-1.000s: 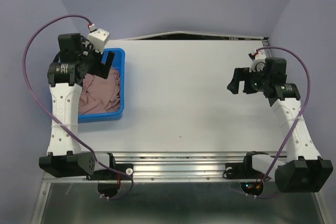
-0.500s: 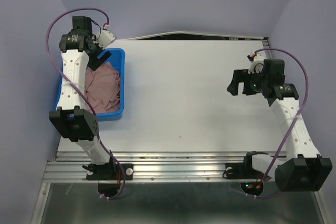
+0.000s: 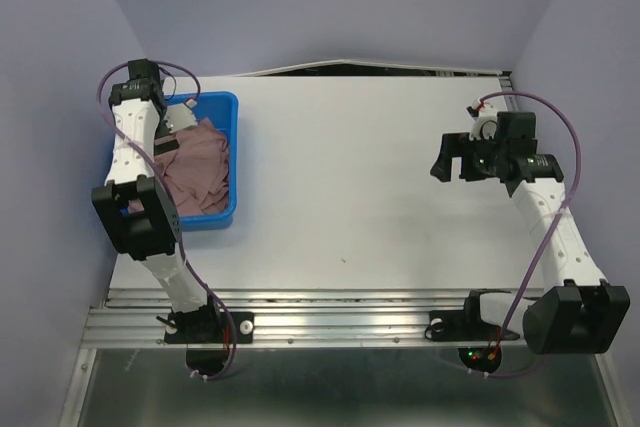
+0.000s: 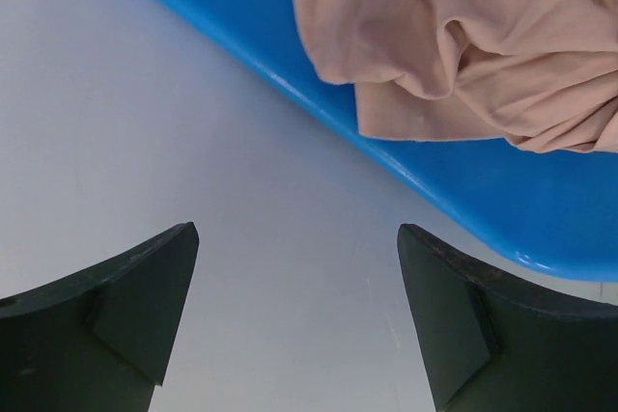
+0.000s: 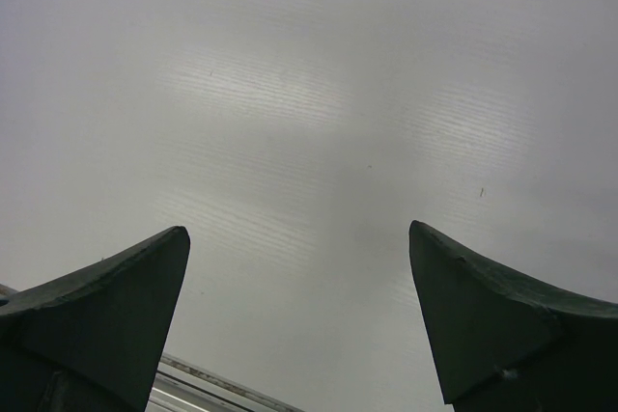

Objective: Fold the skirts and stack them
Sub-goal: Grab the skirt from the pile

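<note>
A pale grey tabletop (image 3: 380, 177) stretches between the two arms, bare across its middle and right. At its far left stands a blue bin (image 3: 235, 147). The skirts (image 3: 200, 172) lie inside it as one crumpled mauve-pink heap; how many there are cannot be told from above.

The left gripper (image 4: 294, 233) hangs by the bin's far-left edge. Its fingers (image 4: 126, 306) are spread wide and hold nothing. Its wrist camera shows the blue rim running diagonally, with cloth draped in loose folds just inside it. The right gripper (image 5: 296, 231) hovers over bare tabletop at the right, well apart from the bin. Its fingers (image 5: 97, 306) are also spread wide and empty.

The cloth looks thin, light and wholly limp. It should sag and trail from any single pinch rather than lift as a sheet, and the layers are likely to cling and come up together. A raised fold or a free edge at the top of the heap seems the best place to take hold, pinched shallowly so that only one layer is caught. The gathered waist would give a firmer grip, but it cannot be picked out in the pile.
</note>
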